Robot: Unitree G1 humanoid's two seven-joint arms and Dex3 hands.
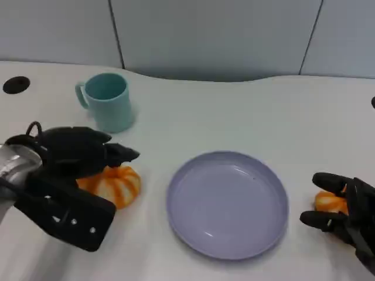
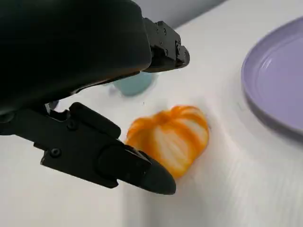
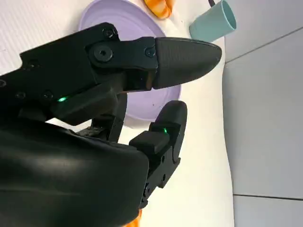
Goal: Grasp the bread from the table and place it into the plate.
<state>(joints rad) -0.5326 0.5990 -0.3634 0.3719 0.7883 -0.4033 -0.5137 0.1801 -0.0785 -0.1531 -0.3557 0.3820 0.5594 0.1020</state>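
Note:
The bread (image 1: 115, 185), an orange bun with pale stripes, lies on the white table left of the lavender plate (image 1: 227, 246). My left hand (image 1: 76, 153) hovers over its left side with fingers spread. In the left wrist view the bread (image 2: 171, 136) sits between a lower finger (image 2: 142, 172) close beside it and an upper finger (image 2: 165, 47) well apart from it; nothing is gripped. My right hand (image 1: 345, 212) hovers right of the plate, fingers apart. The right wrist view shows its fingers (image 3: 184, 54) spread over the plate (image 3: 102, 16), with the bread (image 3: 158, 6) beyond.
A teal mug (image 1: 108, 102) stands behind the bread, also seen as a mug (image 3: 215, 21) from the right wrist. A small orange piece (image 1: 328, 202) lies on the table by my right hand. A dark hole (image 1: 16, 85) marks the table's far left.

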